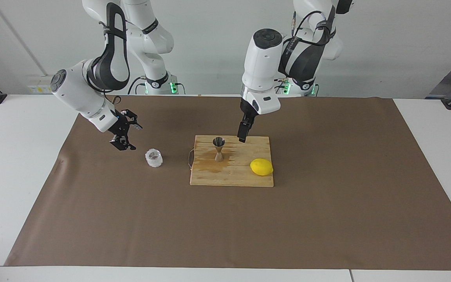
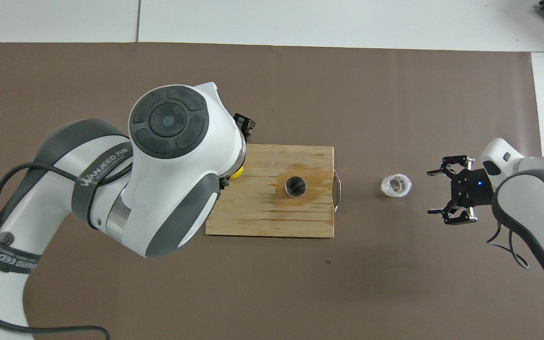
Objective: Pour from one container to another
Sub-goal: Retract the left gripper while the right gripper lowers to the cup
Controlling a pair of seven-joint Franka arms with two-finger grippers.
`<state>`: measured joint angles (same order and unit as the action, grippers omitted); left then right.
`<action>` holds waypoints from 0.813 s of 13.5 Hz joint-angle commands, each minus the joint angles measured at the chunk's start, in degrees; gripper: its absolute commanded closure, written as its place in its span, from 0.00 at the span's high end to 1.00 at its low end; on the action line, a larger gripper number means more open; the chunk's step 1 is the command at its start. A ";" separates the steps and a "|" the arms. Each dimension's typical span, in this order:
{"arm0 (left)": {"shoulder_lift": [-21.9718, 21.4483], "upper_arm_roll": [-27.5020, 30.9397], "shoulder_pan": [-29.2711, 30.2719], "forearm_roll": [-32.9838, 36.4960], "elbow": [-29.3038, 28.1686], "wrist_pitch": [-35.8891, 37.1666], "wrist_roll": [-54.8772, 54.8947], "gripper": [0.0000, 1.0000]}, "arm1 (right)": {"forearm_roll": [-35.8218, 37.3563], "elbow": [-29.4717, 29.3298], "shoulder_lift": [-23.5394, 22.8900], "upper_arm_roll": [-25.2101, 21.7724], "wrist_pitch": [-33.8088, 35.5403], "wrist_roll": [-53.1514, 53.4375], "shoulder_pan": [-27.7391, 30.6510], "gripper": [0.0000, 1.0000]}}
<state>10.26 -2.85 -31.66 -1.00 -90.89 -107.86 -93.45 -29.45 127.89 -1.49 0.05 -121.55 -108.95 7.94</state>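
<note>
the cup sat upright on the brown paper that covered the bench, well off the board toward the right arm's end. it looked whitish and faceted, and nothing touched it. the jigger stood upright on the board, a little toward the board's edge nearer the robots, its dark mouth facing up. a darker stain spread on the wood around it. a lemon lay on the same board, toward the left arm's end and slightly farther from the robots than the jigger, apart from it. a thin wire handle stuck out from the board's edge on the side facing the cup.

the right end effector hung low over the paper just beside the cup, on the side toward the right arm's end, tilted down toward it. from above its two black fingers were plainly spread wide, the gap facing the cup, with the cup not yet between them.

the left end effector pointed down over the board's edge nearest the robots, close to the jigger but not touching it, on the lemon's side. its fingers were spread wide, narrow and dark, with nothing in them. from above the big white wrist of that arm hid most of the lemon and that end of the board.
</note>
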 commanded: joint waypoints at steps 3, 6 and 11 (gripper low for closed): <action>-8.92 -0.31 5.19 0.65 -7.00 1.77 15.11 1.00 | -3.95 0.43 -3.77 0.47 -4.57 -5.56 0.76 1.00; -12.19 -0.31 7.65 0.56 -10.70 2.03 22.50 1.00 | -7.71 0.43 -6.15 0.47 -6.42 -8.81 0.58 1.00; -14.13 -0.31 12.66 0.56 -11.59 5.37 35.69 1.00 | -11.15 0.52 -8.70 0.56 -8.53 -11.28 -0.56 1.00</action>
<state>-1.81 -2.70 -21.08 -1.00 -100.37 -103.35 -61.98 -38.47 128.04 -9.60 0.26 -128.63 -118.60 7.63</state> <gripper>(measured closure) 0.000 0.000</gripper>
